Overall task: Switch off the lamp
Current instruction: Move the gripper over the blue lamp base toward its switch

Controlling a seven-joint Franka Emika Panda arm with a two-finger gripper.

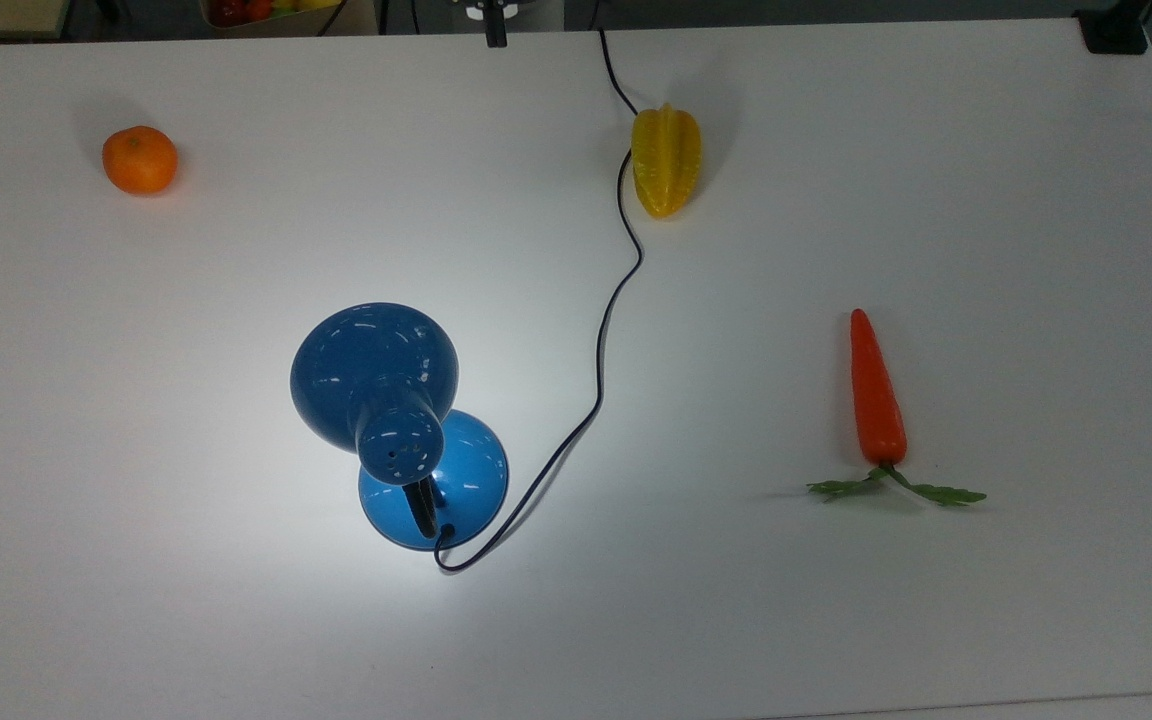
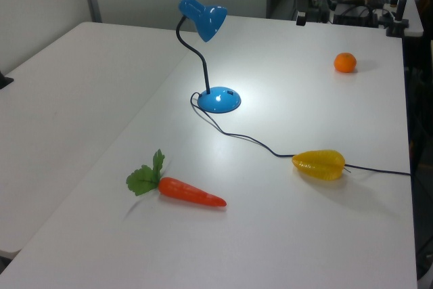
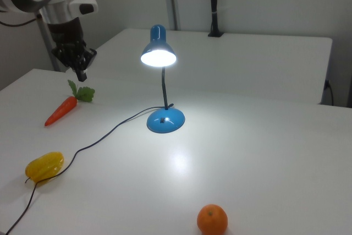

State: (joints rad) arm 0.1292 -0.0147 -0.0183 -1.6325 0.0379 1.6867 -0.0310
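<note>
On table (image 1: 836,620), lamp (image 3: 162,83) lit, gripper (image 3: 81,74) apart

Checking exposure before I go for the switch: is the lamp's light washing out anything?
Right view: the lamp bulb is blown out white, with a bright patch on the table. Top view: a pale glow rings the base; the cord stays sharp. Left view: only a small bright patch by the base.

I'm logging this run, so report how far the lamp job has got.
Nothing looks done yet: the glossy blue desk lamp is lit, its bulb glowing, with a bright pool on the white table. In hand: the claw hangs apart from the lamp, high over the table's edge. Left: reach the lamp's round base and switch it off.
</note>
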